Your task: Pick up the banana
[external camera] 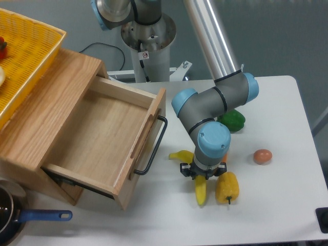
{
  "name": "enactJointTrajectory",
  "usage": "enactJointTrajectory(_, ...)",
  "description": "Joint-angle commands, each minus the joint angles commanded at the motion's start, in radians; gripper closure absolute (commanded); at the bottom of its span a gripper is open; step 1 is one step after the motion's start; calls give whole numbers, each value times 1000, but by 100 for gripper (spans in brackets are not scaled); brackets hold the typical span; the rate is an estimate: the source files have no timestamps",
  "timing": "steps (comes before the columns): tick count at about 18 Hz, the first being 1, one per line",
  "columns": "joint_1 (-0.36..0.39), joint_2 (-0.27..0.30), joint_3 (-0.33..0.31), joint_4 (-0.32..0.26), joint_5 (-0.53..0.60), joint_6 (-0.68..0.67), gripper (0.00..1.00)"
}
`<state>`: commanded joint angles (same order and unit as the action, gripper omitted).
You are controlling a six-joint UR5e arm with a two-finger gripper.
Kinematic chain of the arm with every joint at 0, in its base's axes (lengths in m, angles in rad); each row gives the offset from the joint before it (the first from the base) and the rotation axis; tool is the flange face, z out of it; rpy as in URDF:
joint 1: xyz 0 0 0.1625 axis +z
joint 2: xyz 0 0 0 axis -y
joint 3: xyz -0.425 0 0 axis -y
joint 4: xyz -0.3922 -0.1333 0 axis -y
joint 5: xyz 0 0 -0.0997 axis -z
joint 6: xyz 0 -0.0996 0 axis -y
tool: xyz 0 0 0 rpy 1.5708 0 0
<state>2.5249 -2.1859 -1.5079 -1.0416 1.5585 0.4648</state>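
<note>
At the near left corner a pan (6,218) with a blue handle sits just beside the wooden cabinet (48,110). Its drawer (105,141) is pulled out toward the table's (287,205) middle, a dark metal handle (154,148) on its front.

Near the front of the table the banana (200,189) lies curved, one tapered end pointing toward the camera, the other end (179,155) showing to the left of the arm's wrist. The gripper (201,175) is down over the banana's middle, its fingers on either side of the fruit; the jaws look clenched on it, though the wrist hides the contact itself. The pepper (227,187), yellow and blocky, stands just beside the banana's right, close to the gripper.

Farther right an egg (262,156) lies well apart from both. Behind the arm's elbow a green pepper (233,120) is partly hidden. At the far left a yellow basket (25,56) rests on the cabinet top.
</note>
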Motion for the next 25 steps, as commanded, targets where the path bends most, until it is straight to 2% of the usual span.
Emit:
enactJointTrajectory(6, 2, 11, 3, -9, 5, 18, 60)
enactJointTrajectory(11, 2, 52, 3, -31, 8, 57, 60)
enactJointTrajectory(17, 3, 120, 3, -71, 9, 218, 60)
enactJointTrajectory(25, 5, 207, -6, -77, 11, 437, 60)
